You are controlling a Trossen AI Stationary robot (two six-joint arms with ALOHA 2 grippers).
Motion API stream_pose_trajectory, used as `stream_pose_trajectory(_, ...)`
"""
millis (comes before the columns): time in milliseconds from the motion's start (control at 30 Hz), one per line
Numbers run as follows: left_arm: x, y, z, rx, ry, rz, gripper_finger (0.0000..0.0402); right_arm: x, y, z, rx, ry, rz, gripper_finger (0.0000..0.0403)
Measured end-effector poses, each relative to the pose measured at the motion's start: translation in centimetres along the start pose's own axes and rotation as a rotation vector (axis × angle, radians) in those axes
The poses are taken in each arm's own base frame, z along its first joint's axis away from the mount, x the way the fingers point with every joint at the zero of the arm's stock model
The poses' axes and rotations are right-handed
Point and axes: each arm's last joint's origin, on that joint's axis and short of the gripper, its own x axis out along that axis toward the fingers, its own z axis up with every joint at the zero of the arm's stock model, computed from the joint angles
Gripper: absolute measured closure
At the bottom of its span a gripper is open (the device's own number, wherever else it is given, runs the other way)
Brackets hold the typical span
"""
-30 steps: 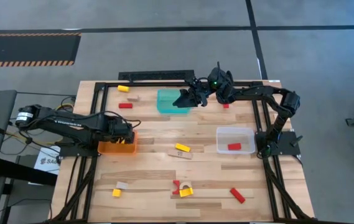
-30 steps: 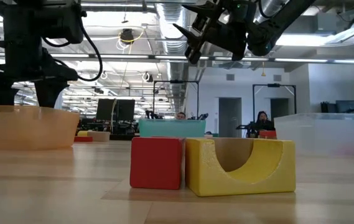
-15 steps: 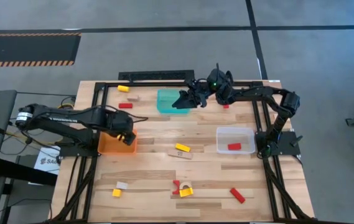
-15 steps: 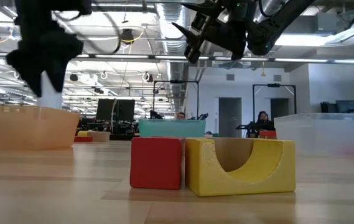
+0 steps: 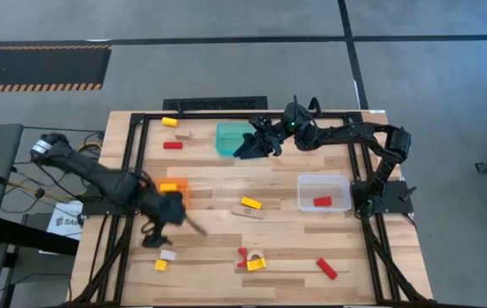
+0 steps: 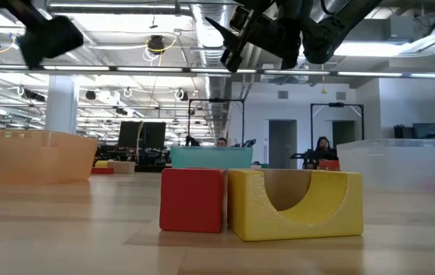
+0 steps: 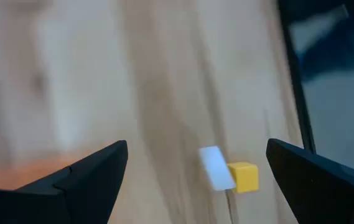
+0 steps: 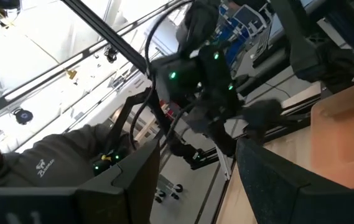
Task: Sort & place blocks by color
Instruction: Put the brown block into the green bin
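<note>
Three bins sit on the wooden table point(image 5: 226, 184). The clear bin point(image 5: 324, 192) at right holds one red bar point(image 5: 322, 202), its long axis running left to right. The orange bin point(image 5: 175, 190) at left holds a yellow block point(image 5: 168, 186). The teal bin point(image 5: 236, 137) at the far side is partly covered by the right gripper point(image 5: 247, 147), which hangs over its right end with fingers parted and empty. The left gripper point(image 5: 159, 238), jaws spread wide and holding nothing, hovers just beyond a white oblong block and a yellow cube point(image 5: 161, 265) near the front left. A yellow bar point(image 5: 252, 204) lies angled at mid-table beside a tan bar point(image 5: 247, 213). A red bar point(image 5: 326, 269) lies diagonally near the front right. A red block point(image 6: 193, 199) touches a yellow arch point(image 6: 295, 203), the arch's opening facing up.
</note>
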Motion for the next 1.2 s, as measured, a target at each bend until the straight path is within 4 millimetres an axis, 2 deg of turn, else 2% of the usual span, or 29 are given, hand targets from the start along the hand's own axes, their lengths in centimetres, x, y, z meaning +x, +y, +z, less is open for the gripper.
stream_pose_trajectory(100,1.5,-2.1,0.4,0.108,-0.027,-0.018,0.0031,0.4,0.1,-0.3,-0.008,0.011,0.009,0.0170)
stream_pose_trajectory(167,2.9,-3.1,0.7,0.110,-0.034,-0.015,0.0031,0.5,0.2,-0.3,-0.015,0.016,0.011,0.0170)
stream_pose_trajectory(400,8.5,-4.3,0.5,-0.079,0.119,0.028,0.0031,1.0,0.3,-0.8,-0.031,0.052,0.031,0.0170)
stream_pose_trajectory(500,10.0,-4.4,-0.1,-0.155,0.207,0.052,0.0031,1.0,0.3,-0.9,-0.024,0.067,0.035,0.0170)
stream_pose_trajectory(700,11.3,-4.6,-1.1,-0.257,0.275,0.144,0.0031,1.0,0.2,-1.0,-0.033,0.083,0.035,0.0170)
stream_pose_trajectory(867,12.4,-5.0,-2.2,-0.246,0.374,0.179,0.0031,1.0,0.1,-1.1,-0.028,0.087,0.030,0.0170)
stream_pose_trajectory(1033,12.7,-5.2,-2.5,-0.236,0.343,0.243,0.0031,1.0,0.1,-1.1,-0.028,0.091,0.033,0.0170)
stream_pose_trajectory(1200,12.6,-5.2,-2.7,-0.258,0.356,0.268,0.0060,1.0,0.1,-1.1,-0.026,0.094,0.033,0.0170)
